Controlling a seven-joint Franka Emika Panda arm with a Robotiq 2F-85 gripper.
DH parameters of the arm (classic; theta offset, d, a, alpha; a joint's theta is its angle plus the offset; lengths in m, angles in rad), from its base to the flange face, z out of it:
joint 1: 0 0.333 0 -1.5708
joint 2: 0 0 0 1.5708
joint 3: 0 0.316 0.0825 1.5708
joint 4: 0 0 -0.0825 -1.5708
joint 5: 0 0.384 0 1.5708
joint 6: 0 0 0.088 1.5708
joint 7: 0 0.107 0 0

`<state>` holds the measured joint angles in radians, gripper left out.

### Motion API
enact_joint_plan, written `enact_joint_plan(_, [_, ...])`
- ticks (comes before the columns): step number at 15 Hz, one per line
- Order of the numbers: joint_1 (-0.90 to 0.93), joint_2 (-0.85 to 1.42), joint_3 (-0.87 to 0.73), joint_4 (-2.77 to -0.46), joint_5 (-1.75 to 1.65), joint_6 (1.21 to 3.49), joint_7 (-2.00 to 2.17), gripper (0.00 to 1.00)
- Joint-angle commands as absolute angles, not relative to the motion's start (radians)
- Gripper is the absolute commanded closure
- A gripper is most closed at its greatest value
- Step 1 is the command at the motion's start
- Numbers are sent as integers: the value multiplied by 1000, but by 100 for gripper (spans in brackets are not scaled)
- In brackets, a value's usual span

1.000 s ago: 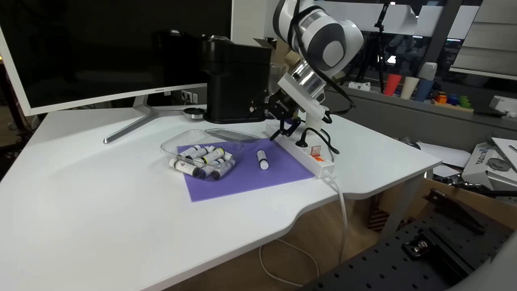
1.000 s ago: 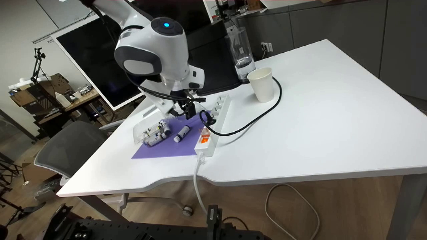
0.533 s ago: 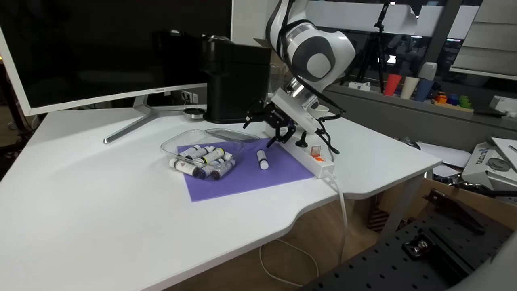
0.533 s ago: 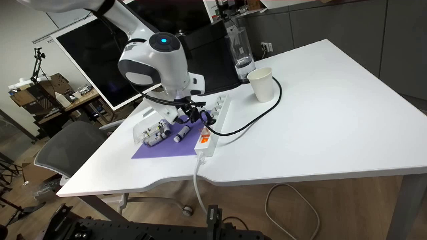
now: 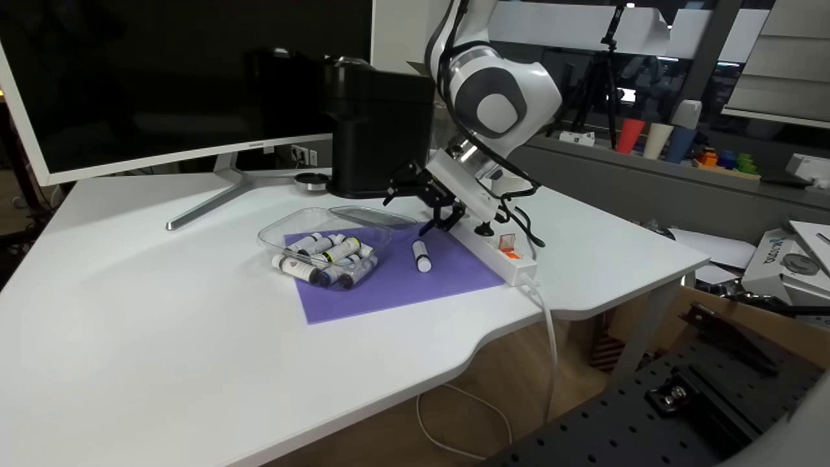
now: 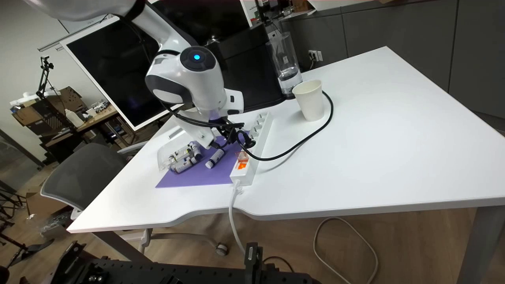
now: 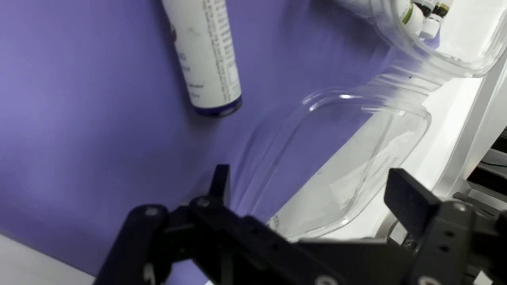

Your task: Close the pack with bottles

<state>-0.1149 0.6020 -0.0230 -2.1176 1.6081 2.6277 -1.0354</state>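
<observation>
Tool (image 7: 311, 182) hangs tilted over the purple mat (image 7: 99, 107), & I have its two fingers (image 7: 410, 202) spread wide apart. Btw. them, per wrist view, shows the clear lid (image 7: 332, 162) of the pack (image 5: 347, 227), folded back & joined along one edge, part over mat, part over white worktop (image 5: 149, 311); can't tell if either touches it. Pack is clear plastic, uncovered, L of my tool in both exterior views, w/ the lid on the side nearer the tool. Small white bottles (image 5: 340, 250) w/ dark or white ends lie heaped there, seen thru its wall; for the one at the front in an exterior view, I can't tell whether it's in or out. Loose bottle (image 7: 206, 55) lies on its side on the mat, just ahead of my tool, apart from the pack, dark-blue end toward me. White power strip (image 5: 483, 246) runs near the tool, opp. side from the pack. Black appliance (image 5: 382, 130) stands behind the tool in an exterior view, w/ a big monitor (image 5: 194, 84) behind & L of my tool.
</observation>
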Motion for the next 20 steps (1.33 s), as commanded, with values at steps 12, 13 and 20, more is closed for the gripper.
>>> enact_joint_plan(12, [-110, 618, -83, -2088, 1678, 2360, -1216, 0])
enact_joint_plan(13, [-107, 608, -84, -2100, 1676, 2349, -1254, 0])
enact_joint_plan(20, [-64, 492, -90, -2233, 1721, 2371, -1599, 0])
